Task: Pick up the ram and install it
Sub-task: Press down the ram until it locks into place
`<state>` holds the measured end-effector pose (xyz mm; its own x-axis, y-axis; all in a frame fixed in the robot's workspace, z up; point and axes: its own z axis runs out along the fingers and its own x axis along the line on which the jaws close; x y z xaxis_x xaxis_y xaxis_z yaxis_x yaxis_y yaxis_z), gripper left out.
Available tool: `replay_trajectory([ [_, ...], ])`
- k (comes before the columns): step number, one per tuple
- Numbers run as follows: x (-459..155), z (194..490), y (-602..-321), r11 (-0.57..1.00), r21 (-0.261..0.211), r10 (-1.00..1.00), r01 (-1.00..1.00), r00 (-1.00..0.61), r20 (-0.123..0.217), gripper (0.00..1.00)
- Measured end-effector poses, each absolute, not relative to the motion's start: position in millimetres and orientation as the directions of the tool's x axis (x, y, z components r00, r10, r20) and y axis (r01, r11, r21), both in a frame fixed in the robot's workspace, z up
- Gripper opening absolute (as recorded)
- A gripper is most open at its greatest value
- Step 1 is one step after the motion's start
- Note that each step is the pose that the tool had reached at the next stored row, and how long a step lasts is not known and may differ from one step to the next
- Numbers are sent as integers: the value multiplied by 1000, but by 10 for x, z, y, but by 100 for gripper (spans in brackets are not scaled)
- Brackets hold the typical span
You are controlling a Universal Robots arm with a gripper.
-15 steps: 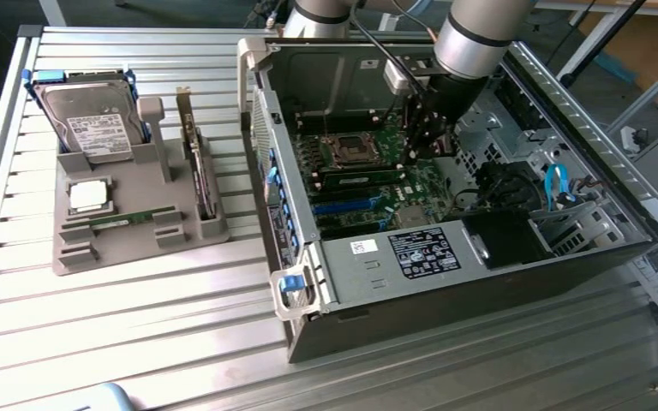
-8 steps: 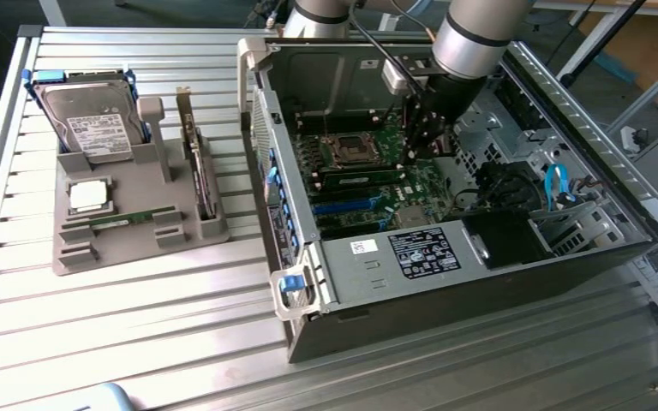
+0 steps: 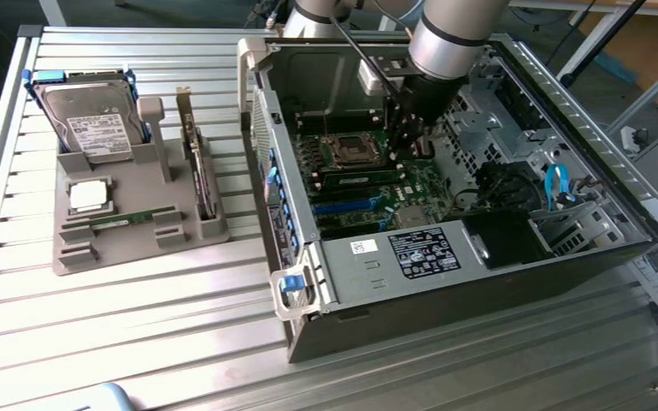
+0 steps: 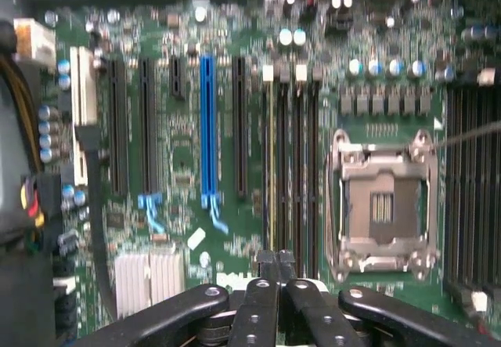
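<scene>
The ram [image 3: 358,181] is a thin green stick with dark chips. It stands in a memory slot on the motherboard, just in front of the empty processor socket [image 3: 346,147]. In the wrist view the ram [image 4: 272,167] appears edge-on as a pale green line in one of the long black slots beside the socket [image 4: 382,206]. My gripper [image 3: 403,152] is inside the open computer case, low over the board beside the socket. Its black fingers [image 4: 266,272] are pressed together, and I see nothing between them. The gripper [image 4: 275,259] hovers over one end of the memory slots.
The case's walls [image 3: 295,282] and drive cage [image 3: 500,120] close in around the arm. Left of the case is a grey holder tray [image 3: 134,253]. It carries a hard drive [image 3: 95,120], an upright dark expansion card [image 3: 198,167], a silver processor chip [image 3: 86,195] and a thin green strip [image 3: 117,220].
</scene>
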<state>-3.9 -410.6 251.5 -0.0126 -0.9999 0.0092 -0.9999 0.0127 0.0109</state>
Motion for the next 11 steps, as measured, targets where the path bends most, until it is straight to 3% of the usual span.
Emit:
replay_trajectory([
  [11,-464,2515,-4106,13,8,-1000,-1000,-13,9,11],
])
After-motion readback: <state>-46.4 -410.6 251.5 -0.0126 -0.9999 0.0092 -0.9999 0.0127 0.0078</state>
